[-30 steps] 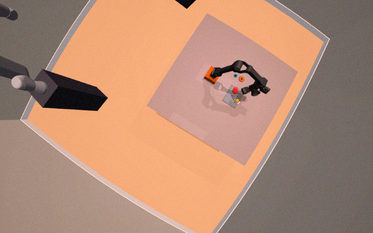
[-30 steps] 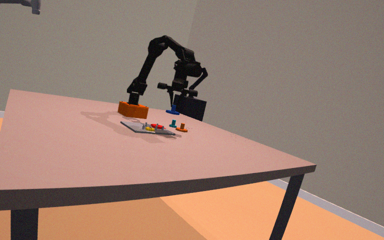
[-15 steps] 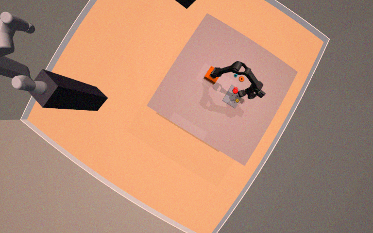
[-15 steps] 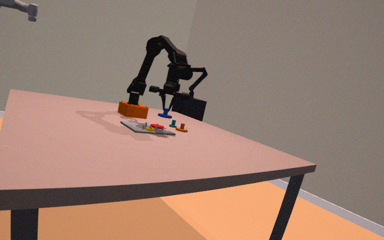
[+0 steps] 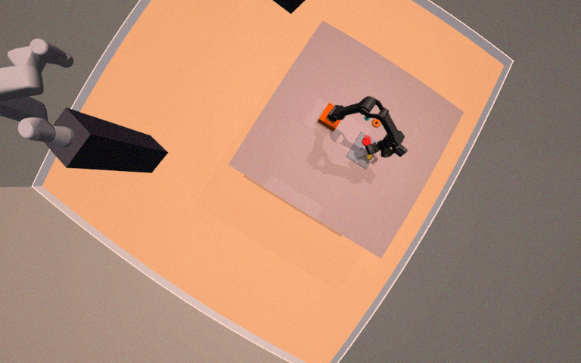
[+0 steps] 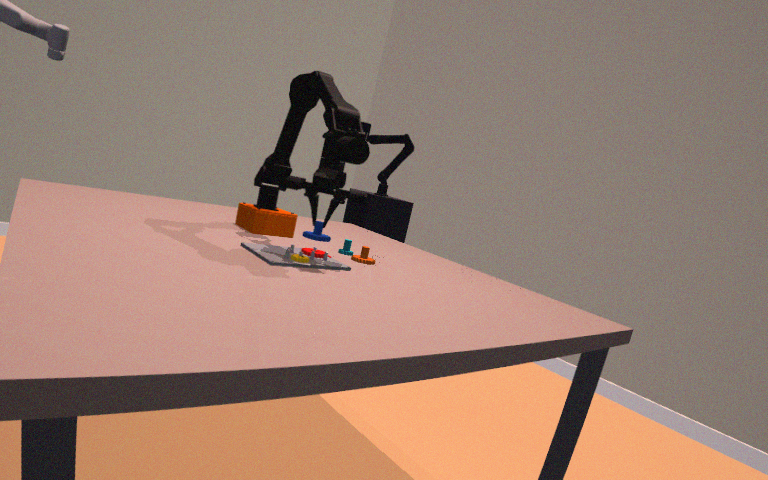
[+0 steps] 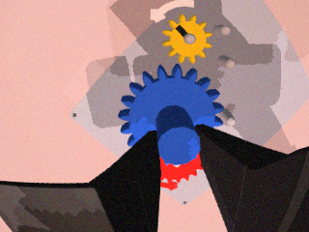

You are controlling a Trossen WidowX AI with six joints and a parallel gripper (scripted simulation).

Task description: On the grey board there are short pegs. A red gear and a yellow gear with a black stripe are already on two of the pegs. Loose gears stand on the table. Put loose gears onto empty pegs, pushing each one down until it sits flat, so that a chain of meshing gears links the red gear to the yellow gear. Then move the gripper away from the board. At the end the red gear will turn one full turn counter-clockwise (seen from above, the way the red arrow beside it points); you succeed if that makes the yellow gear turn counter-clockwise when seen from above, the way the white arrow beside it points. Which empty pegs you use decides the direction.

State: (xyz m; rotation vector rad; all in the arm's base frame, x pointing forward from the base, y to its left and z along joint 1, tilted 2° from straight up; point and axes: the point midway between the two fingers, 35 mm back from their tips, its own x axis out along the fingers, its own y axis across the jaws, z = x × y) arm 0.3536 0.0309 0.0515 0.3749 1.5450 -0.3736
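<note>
My gripper (image 7: 177, 135) (image 6: 320, 225) is shut on the knob of the large blue gear (image 7: 169, 97) (image 6: 316, 235), which hangs level above the grey board (image 7: 101, 113) (image 6: 269, 262) (image 5: 356, 157). In the wrist view the blue gear covers the board's middle and most of the red gear (image 7: 181, 171) (image 6: 316, 252) (image 5: 366, 141). The yellow gear (image 7: 179, 45) (image 6: 299, 258) (image 5: 369, 157) with its black stripe sits on its peg beyond the blue gear. Empty pegs show to the right of these gears in the wrist view; others may be hidden. The orange gear (image 6: 364, 258) (image 5: 376, 122) and small teal gear (image 6: 346, 249) (image 5: 366, 118) stand on the table.
The arm's orange base (image 5: 328, 116) (image 6: 266, 219) stands beyond the board in the exterior view. The loose orange and teal gears are off the board, on the red gear's side. The white arrow (image 7: 172, 7) lies beside the yellow gear.
</note>
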